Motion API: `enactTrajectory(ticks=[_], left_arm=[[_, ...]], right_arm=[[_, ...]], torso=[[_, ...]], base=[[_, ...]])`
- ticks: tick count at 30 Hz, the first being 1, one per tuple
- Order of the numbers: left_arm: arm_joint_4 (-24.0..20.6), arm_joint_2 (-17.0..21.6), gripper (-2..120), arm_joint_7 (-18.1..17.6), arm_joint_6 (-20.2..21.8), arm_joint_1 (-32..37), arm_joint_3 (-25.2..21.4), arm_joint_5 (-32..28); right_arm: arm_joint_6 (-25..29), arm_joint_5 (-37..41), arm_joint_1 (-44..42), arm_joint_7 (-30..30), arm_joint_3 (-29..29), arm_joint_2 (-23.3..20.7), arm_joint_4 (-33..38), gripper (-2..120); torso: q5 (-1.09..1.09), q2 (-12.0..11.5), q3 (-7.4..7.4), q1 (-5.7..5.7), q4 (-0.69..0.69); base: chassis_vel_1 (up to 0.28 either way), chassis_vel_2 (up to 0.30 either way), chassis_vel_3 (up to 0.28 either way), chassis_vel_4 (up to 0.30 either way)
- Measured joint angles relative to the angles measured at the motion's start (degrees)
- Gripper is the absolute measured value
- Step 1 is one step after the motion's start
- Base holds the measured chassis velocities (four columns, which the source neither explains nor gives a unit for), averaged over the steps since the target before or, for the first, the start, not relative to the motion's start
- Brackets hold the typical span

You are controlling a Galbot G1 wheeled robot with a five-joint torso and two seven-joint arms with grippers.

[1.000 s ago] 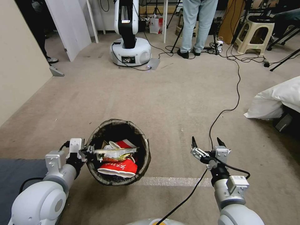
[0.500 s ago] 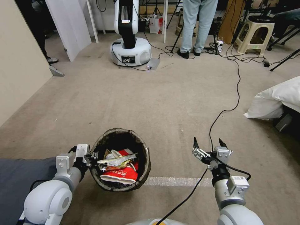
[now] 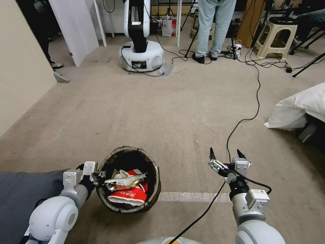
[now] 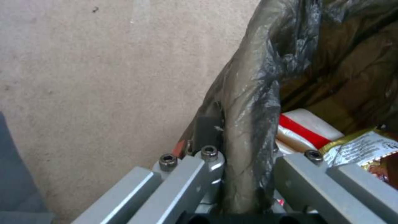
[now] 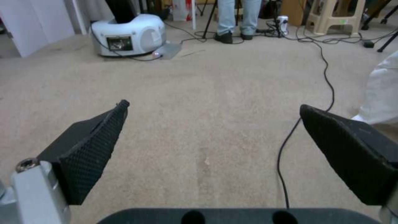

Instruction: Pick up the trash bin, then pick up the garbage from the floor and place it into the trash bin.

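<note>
Left gripper point(image 3: 99, 174) clamps the near-left rim of the bin point(image 3: 153, 189), one finger outside the wall, the other inside against the liner point(image 4: 248, 102); the wrist view shows the rim pinched tight between the jaws. The bin hangs just ahead and to the right of that gripper, mouth tipped toward the head camera. Inside it, beside the inner finger: red-and-white cups point(image 3: 130, 195), a gold-yellow wrapper point(image 3: 127, 179), white scraps. Right gripper point(image 3: 226, 157) hovers well to the right of the bin, jaws spread wide, nothing between the pads point(image 5: 89, 149), only carpet point(image 3: 176, 112) and a black cable below. The cable point(image 3: 242, 120) runs along the floor on past its fingertips. No loose litter is visible on the carpet ahead, so collection looks largely done. Judgement for the step in hand: keep the pinch firm, since the liner is slick and the rim could slide; hold the mouth level so the wrapper on top does not spill; keep the free arm off the cable.
</note>
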Motion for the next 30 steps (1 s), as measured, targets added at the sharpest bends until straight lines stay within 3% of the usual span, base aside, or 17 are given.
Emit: enactTrajectory(ticks=[13, 21, 30], left_arm=[[1.6, 0.5, 2, 0.2, -0.1, 0.1, 2.0, 2.1], [1.6, 0.5, 33, 0.0, 0.0, -0.5, 2.7, 2.1], [0.5, 1.0, 68, -0.1, 0.0, -1.0, 2.1, 1.8]], right_arm=[[0.4, 0.1, -0.3, 0.1, -0.2, 0.0, 0.0, 100], [0.6, 0.0, -0.3, 0.1, -0.3, 0.0, -0.1, 100], [0.7, 0.0, -0.3, 0.1, -0.7, -0.1, -0.2, 100]], torso=[[0.05, 0.0, -0.01, 0.00, 0.01], [-0.04, 0.0, 0.00, 0.00, -0.01], [-0.01, 0.0, 0.00, 0.00, 0.00]], base=[[0.000, 0.000, 0.000, 0.000], [0.000, 0.000, 0.000, 0.000], [0.000, 0.000, 0.000, 0.000]])
